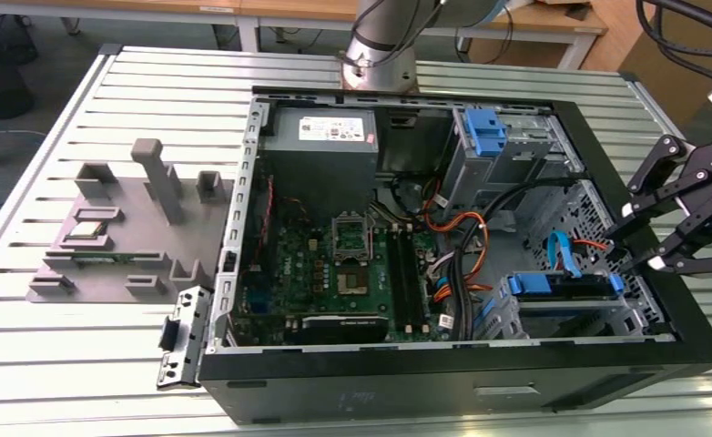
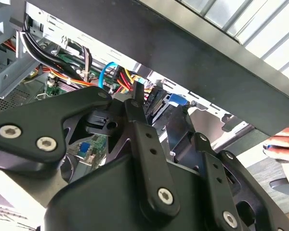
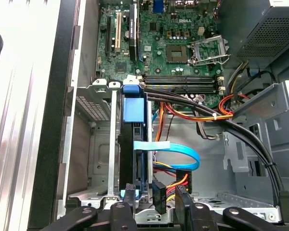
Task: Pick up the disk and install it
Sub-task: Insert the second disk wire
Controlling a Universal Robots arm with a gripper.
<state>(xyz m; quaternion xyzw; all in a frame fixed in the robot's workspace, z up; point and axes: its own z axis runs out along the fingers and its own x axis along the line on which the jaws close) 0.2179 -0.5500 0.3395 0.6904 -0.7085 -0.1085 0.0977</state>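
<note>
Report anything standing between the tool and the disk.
The light-blue flat cable loops off the disk, seated in the drive cage, across the gap toward the open tool; red and yellow wires bunch beside it.

One open computer case (image 1: 453, 382), one motherboard (image 1: 331, 273), one grey power-supply box (image 1: 322, 137), one gripper (image 1: 654, 241).

disk (image 3: 133, 144) mostly hidden in bay, end effector (image 1: 669, 238) cut off at edge
</note>
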